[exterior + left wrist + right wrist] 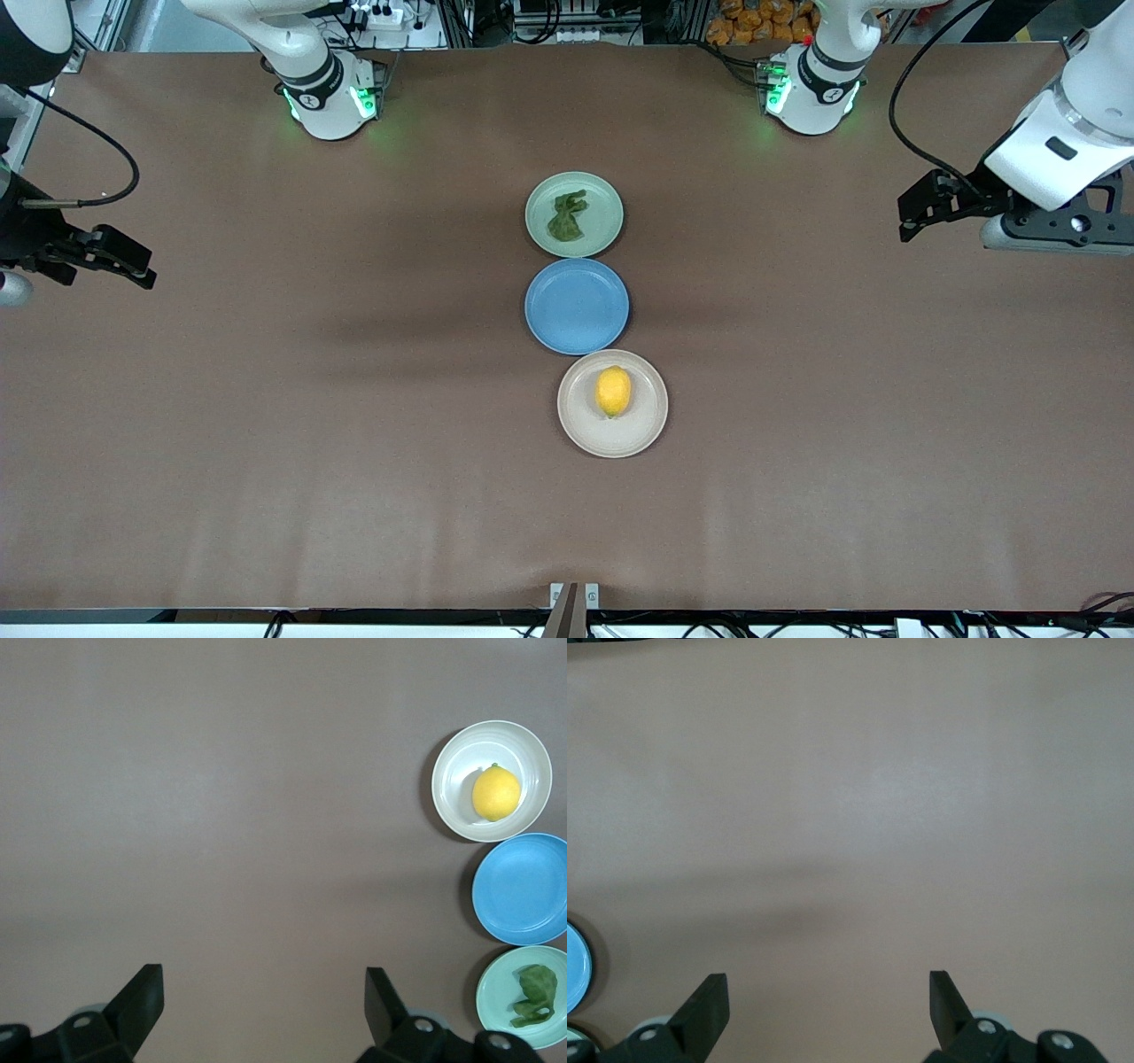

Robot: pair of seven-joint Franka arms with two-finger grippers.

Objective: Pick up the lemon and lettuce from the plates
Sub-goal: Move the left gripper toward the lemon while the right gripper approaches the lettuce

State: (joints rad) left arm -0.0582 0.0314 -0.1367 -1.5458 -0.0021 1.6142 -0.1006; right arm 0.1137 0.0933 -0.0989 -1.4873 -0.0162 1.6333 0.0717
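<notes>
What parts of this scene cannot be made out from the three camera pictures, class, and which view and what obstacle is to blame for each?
- Right wrist view: the blue plate is cut by the picture's edge; the lemon and lettuce fall outside it.
- Left wrist view: the green plate is cut off at the corner.
- Front view: the underside of the lemon is hidden against the beige plate; the lettuce is too small to show its leaf detail.
- Front view: the right gripper sits partly beyond the edge.
</notes>
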